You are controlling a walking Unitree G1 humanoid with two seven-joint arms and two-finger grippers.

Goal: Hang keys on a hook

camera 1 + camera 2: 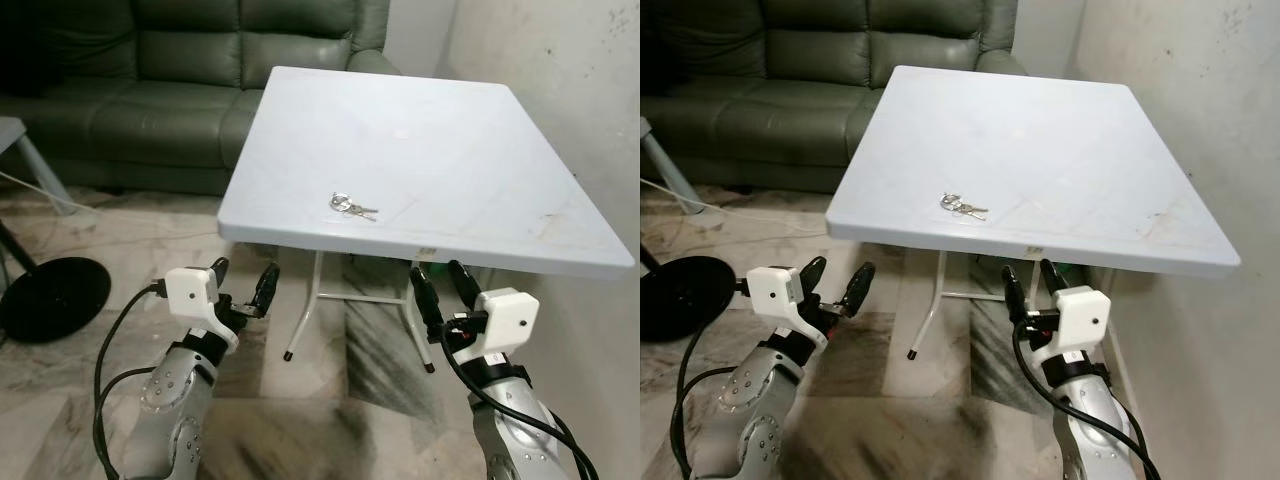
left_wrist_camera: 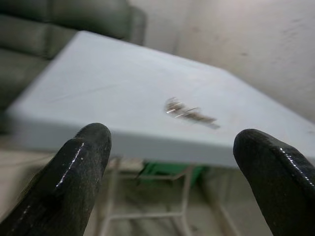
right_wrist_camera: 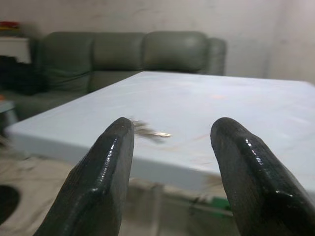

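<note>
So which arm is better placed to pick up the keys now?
Probably the right. The keys lie near the table's front edge; the right gripper hangs just in front of that edge, the left gripper beyond the table's corner.

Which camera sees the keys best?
The left eye view: the keys lie sharp and whole near the table's front edge. The right eye view shows them equally well; both wrist views show them small and blurred.

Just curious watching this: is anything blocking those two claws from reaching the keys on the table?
Nothing visible does. The keys lie alone near the white table's front edge; the left gripper and right gripper hang open just in front of that edge.
</note>
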